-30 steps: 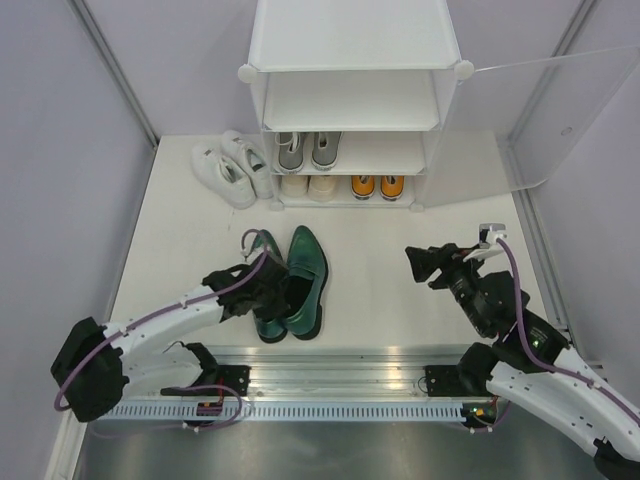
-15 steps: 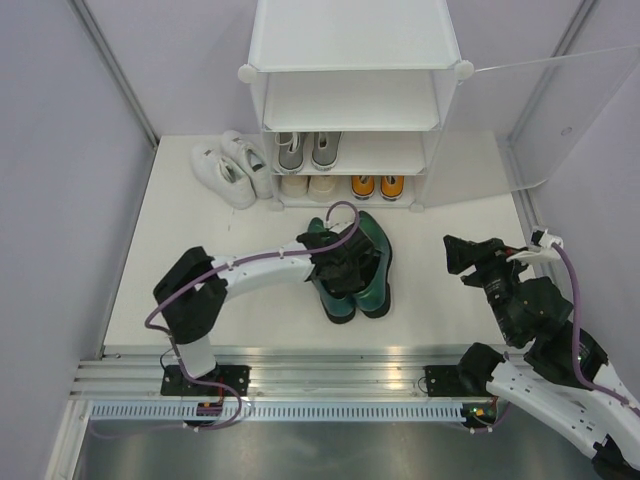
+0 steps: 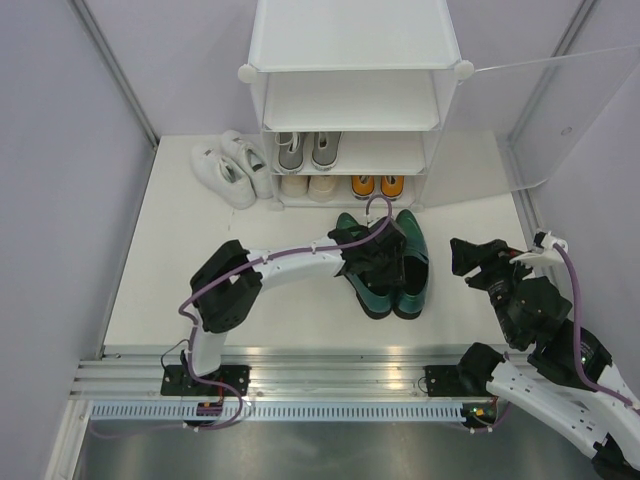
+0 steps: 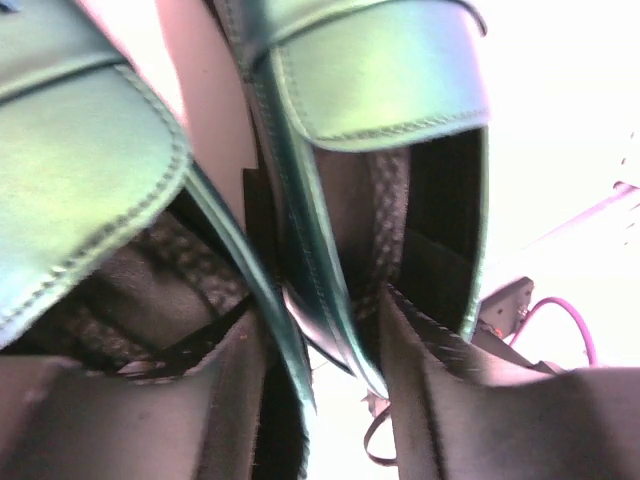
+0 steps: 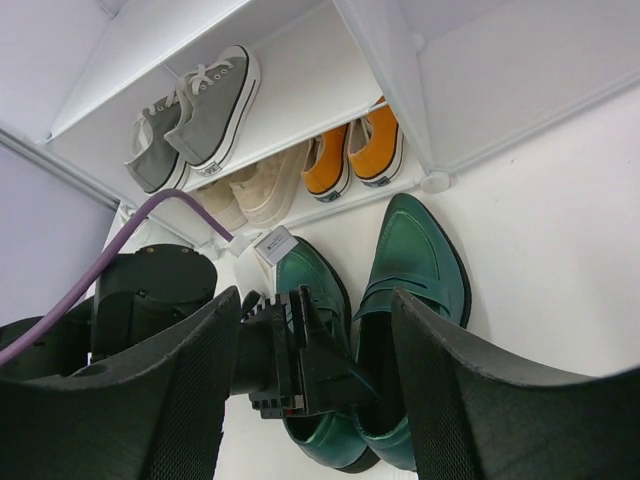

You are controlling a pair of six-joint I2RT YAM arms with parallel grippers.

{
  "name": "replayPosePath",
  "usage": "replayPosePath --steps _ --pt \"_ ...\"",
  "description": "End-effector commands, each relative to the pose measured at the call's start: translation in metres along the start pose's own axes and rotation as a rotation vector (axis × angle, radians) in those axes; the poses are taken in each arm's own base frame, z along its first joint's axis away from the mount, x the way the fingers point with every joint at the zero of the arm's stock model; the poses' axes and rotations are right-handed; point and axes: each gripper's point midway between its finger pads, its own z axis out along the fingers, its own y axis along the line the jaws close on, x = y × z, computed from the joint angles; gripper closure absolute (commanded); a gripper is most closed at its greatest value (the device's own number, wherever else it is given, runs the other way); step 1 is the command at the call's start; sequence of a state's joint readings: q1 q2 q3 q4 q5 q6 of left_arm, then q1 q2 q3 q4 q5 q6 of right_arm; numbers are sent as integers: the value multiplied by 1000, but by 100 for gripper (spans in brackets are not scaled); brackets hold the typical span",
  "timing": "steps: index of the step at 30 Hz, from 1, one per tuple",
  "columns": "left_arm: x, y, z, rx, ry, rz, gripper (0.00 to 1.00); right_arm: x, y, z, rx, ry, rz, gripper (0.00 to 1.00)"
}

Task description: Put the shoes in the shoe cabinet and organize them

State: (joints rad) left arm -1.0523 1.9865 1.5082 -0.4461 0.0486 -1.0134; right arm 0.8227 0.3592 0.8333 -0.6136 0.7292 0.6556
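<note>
Cabinet (image 5: 330, 60): grey lace-ups (image 5: 200, 110) on one shelf, cream pair (image 5: 250, 195) and orange pair (image 5: 355, 155) beneath | Worktop (image 5: 540, 220): green shoes (image 5: 405, 265) side by side, toes toward cabinet, left end effector (image 5: 300, 365) at their openings | Right end effector (image 5: 315, 400): fingers (image 5: 200, 400) spread, foreground

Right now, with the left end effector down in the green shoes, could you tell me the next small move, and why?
Probably let go and lift the left end effector out of the green shoes. The pair stands on the table before the shoe cabinet, the left arm is stretched across, and the open right end effector hovers close beside.
</note>
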Motion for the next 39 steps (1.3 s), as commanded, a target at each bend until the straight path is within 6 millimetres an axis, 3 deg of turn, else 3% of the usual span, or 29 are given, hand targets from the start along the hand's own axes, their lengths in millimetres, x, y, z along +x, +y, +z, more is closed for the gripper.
replayPosePath --steps 1,8,14,15,16,19,20,23,26,28,30,35,39 --pt "-10 -35 -31 129 -59 54 47 -9 1 -2 8 -17 19 34" --pt "-22 -9 -83 46 -172 138 42 6 10 1 -36 38 2 32" --pt "-32 21 -145 -13 -300 265 40 47 42 13 -173 179 -87 17" --pt "-35 33 -153 -48 -336 278 40 61 39 18 -165 206 -109 16" --pt "-41 34 -176 -32 -392 307 37 76 43 23 -175 257 -130 14" --pt "-56 58 -207 -116 -513 351 20 108 49 32 -197 344 -165 12" --pt "-62 62 -228 -122 -566 383 15 118 56 33 -236 371 -163 12" --pt "-77 92 -257 -240 -671 433 6 138 59 37 -256 418 -182 10" --pt "-85 129 -273 -363 -710 429 3 155 58 40 -252 460 -231 9" --pt "-88 156 -270 -446 -708 432 0 169 59 41 -255 493 -268 8" --pt "-90 159 -271 -445 -695 428 0 184 62 42 -271 533 -301 7" --pt "-88 149 -271 -391 -667 433 0 201 54 54 -202 555 -363 6" --pt "-84 159 -279 -431 -650 447 0 214 41 61 -144 574 -416 5"
